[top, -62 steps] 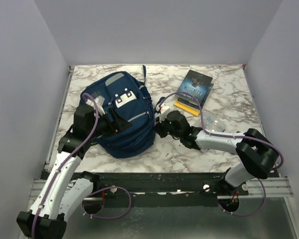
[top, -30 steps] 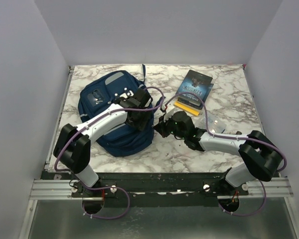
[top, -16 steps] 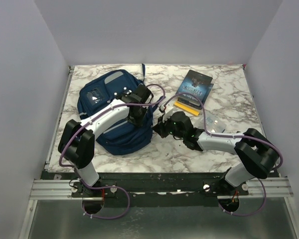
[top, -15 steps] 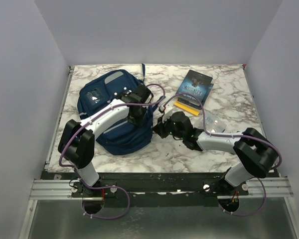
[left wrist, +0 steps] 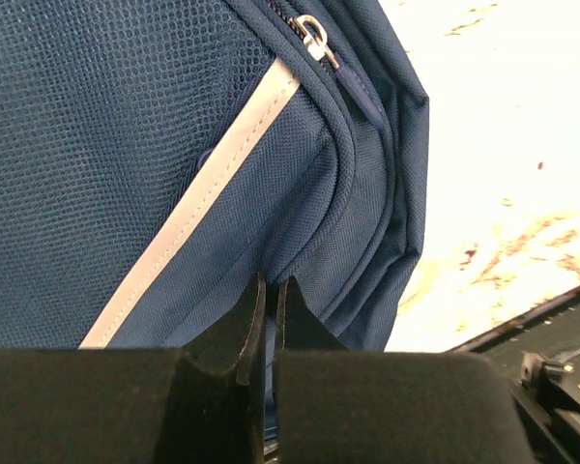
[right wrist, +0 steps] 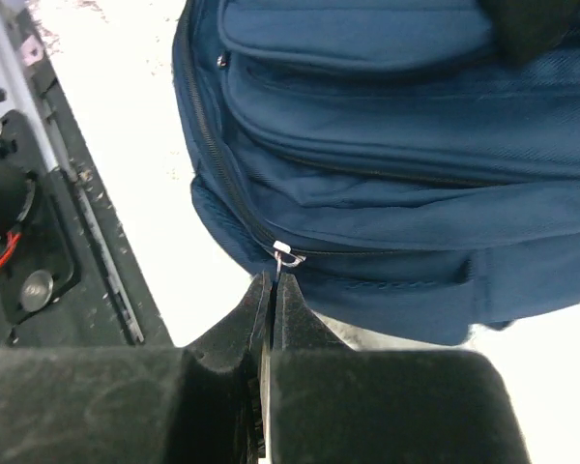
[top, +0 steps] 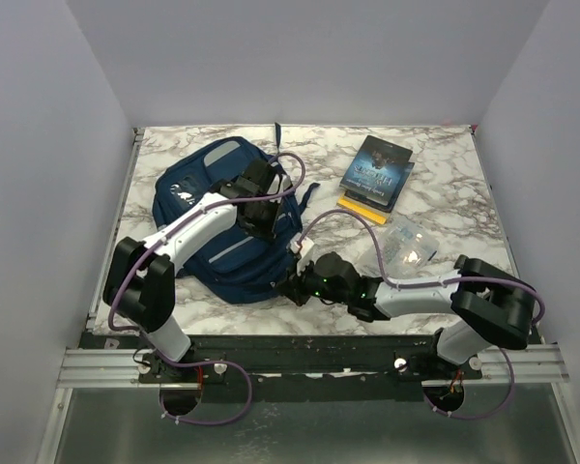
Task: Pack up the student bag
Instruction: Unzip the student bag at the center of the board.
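**Both grippers closed on the backpack**

The student bag (top: 234, 263) lies on the left half of the marble table (top: 445, 184), its front pockets facing up and its near edge close to the table's near rim.

The left gripper (top: 262, 220) reaches in over the right part of the bag's top face. In the left wrist view its jaws are pressed together, with only a hairline slit between them. The tips nip a crease of navy fabric just right of a pale grey trim stripe (left wrist: 205, 201). A silver zipper slider (left wrist: 312, 33) sits further along the same seam, apart from the fingers.

The right gripper (top: 293, 288) stretches leftward, low along the near side of the table, to the bag's near right corner. Its jaws are also fully closed. The right wrist view shows a small metal zipper pull (right wrist: 288, 256) on the bag's side zip right at the tips, its lower end caught between them.

On the far right of the table a dark-covered book (top: 377, 169) lies on top of something yellow (top: 353, 204). A clear plastic pouch (top: 407, 244) lies nearer, to the right of the bag and well apart from it
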`<state>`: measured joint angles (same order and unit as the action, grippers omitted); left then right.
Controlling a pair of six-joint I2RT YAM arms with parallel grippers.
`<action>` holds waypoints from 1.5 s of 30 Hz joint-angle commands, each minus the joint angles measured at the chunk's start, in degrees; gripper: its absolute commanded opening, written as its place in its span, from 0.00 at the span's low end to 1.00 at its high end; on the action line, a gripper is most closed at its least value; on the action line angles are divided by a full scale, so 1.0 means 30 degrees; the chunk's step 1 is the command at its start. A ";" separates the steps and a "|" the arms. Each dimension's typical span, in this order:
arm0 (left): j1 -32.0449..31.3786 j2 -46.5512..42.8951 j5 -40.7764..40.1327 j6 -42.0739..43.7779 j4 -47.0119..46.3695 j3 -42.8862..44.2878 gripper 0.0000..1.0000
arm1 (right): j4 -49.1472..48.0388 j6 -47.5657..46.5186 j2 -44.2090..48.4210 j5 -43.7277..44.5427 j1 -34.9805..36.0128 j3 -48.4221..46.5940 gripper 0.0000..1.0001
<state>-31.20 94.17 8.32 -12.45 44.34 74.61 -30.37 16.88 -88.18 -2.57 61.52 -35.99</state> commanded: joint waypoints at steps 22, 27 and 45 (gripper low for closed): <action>-0.1778 -0.0762 -0.5057 0.0293 -0.1305 -0.0974 0.52 | -0.0530 0.1568 0.4141 0.1507 -0.0906 0.3375 0.00; -0.3127 0.0479 -0.7886 0.0688 -0.0648 -0.0495 0.58 | -0.0585 0.1570 0.4384 0.1500 -0.0906 0.3556 0.00; -0.3008 -0.0568 -0.3986 0.0327 0.0016 0.3799 0.00 | 0.0638 -0.0404 0.4850 0.1360 0.0098 0.3003 0.01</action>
<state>-42.46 98.26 -14.52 -9.19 47.16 81.17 -31.07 18.68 -75.07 2.63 58.74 -25.19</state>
